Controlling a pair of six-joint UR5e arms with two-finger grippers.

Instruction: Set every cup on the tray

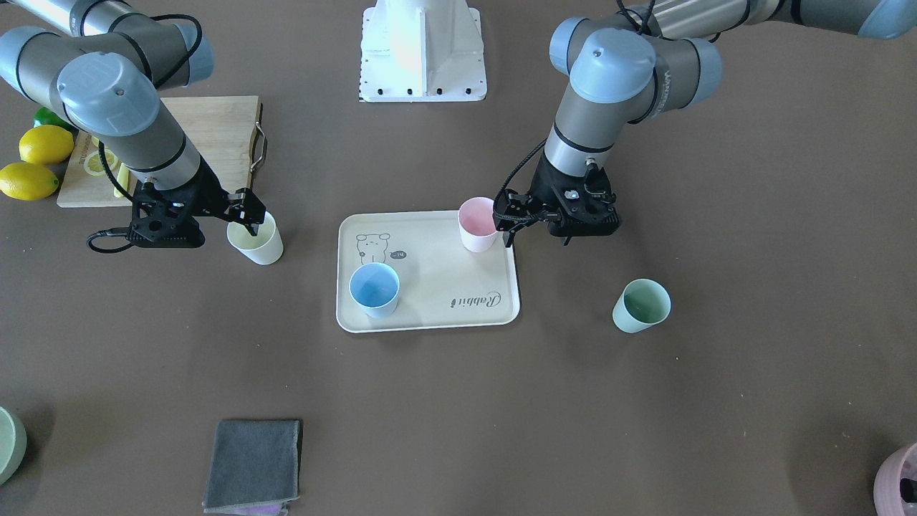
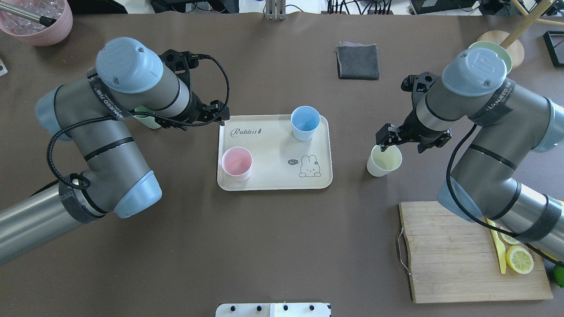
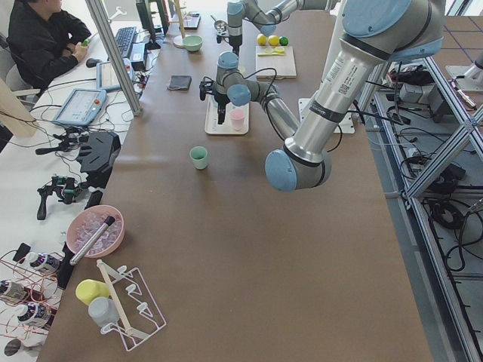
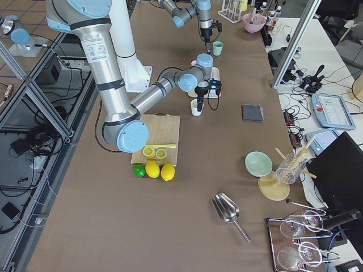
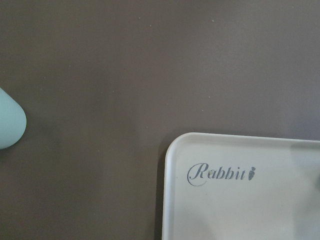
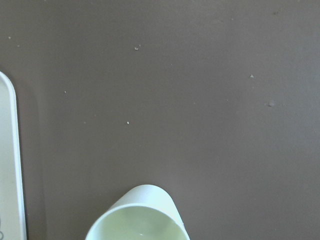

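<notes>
The cream tray (image 1: pixel 430 287) (image 2: pixel 273 145) lies mid-table. The blue cup (image 1: pixel 374 289) (image 2: pixel 305 123) and the pink cup (image 1: pixel 476 224) (image 2: pixel 236 163) stand on it. The pale yellow cup (image 1: pixel 256 241) (image 2: pixel 384 160) stands on the table beside the tray. My right gripper (image 1: pixel 251 218) (image 2: pixel 382 143) hovers open above it. The mint green cup (image 1: pixel 642 306) (image 3: pixel 198 157) stands alone on the table on the other side, mostly hidden by my left arm in the overhead view. My left gripper (image 1: pixel 507 221) (image 2: pixel 221 116) hovers open and empty over the tray's "Rabbit" corner (image 5: pixel 220 173).
A wooden cutting board (image 2: pixel 449 255) with lemon slices lies near my right arm, with whole lemons (image 1: pixel 44 145) beside it. A folded grey cloth (image 2: pixel 358 61) lies beyond the tray. A mauve pot (image 2: pixel 39 22) and a pale green bowl (image 1: pixel 7 444) sit at the far corners.
</notes>
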